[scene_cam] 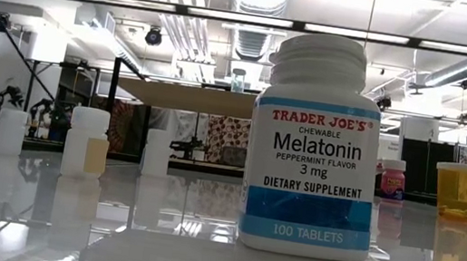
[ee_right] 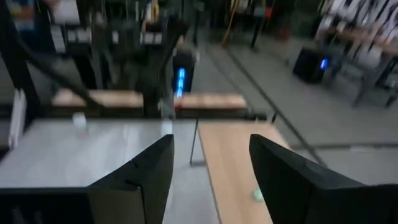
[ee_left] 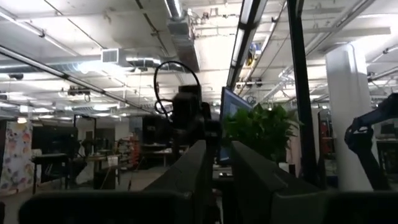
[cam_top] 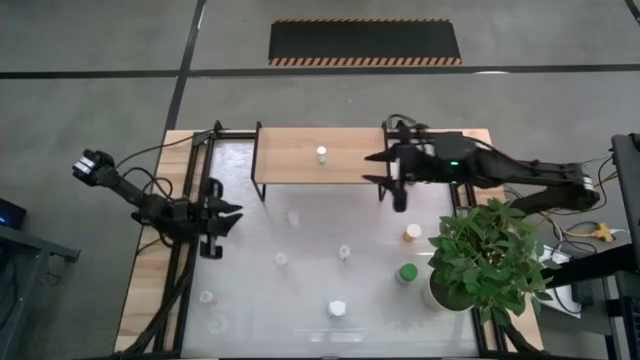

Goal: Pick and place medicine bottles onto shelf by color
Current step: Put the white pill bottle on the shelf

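The light-wood shelf (cam_top: 300, 156) stands on black legs at the table's far side. One white bottle (cam_top: 321, 154) stands on its board. My right gripper (cam_top: 376, 169) hovers open and empty over the shelf's right end, and its wrist view shows the board (ee_right: 230, 168) below. On the table stand the orange bottle (cam_top: 413, 232), the green one (cam_top: 406, 272), a white-capped Melatonin bottle (cam_top: 337, 308) (scene_cam: 315, 147) and several white ones, such as (cam_top: 344, 252). A pink bottle (scene_cam: 390, 179) shows in the low view. My left gripper (cam_top: 232, 218) moves at the table's left edge, open by a narrow gap.
A potted green plant (cam_top: 485, 255) fills the table's right side beside the orange and green bottles. Black frame rails (cam_top: 190, 250) run along the left edge under my left arm. White bottles (cam_top: 207, 296) are scattered over the table's middle and near left.
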Tool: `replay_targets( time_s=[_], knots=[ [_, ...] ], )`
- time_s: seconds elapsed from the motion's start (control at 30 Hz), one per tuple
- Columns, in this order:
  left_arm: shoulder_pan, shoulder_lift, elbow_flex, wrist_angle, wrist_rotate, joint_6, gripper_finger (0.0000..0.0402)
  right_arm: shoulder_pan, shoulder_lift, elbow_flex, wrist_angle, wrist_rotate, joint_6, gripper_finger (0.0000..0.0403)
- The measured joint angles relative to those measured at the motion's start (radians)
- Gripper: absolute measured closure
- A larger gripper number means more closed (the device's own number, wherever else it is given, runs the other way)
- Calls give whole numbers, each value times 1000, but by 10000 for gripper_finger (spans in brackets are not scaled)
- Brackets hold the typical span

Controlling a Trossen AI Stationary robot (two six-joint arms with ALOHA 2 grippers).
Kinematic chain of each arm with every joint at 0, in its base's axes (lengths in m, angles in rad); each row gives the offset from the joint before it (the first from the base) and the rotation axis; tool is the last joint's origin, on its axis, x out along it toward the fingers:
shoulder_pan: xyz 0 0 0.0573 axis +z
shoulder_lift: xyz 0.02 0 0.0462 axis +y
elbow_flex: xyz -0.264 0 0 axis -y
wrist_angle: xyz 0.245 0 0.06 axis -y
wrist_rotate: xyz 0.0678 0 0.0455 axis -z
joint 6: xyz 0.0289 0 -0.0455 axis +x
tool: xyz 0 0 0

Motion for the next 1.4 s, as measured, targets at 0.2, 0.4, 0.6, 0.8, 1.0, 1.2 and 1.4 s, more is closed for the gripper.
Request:
replay_targets(
  time_s=[0.2,0.4,0.6,0.8,1.0,1.2,1.4],
  knots=[
    [0,177,140,-18,-50,-34,343,0,-191,-148,141,0,30,202],
    [0,338,284,-51,-312,-107,343,0,-354,-308,275,15,130,202],
    [-1,445,398,-175,-446,-151,343,0,-493,-401,287,107,198,202],
    [-1,455,523,-598,-425,-449,343,0,-609,-492,285,133,215,202],
    [39,453,676,-1281,-207,-947,343,0,-690,-572,280,133,218,202],
    [107,520,757,-1683,68,-1162,309,-1,-739,-623,290,132,207,202],
    [135,601,752,-1744,181,-1105,223,-1,-753,-664,287,131,206,202]
  ],
)
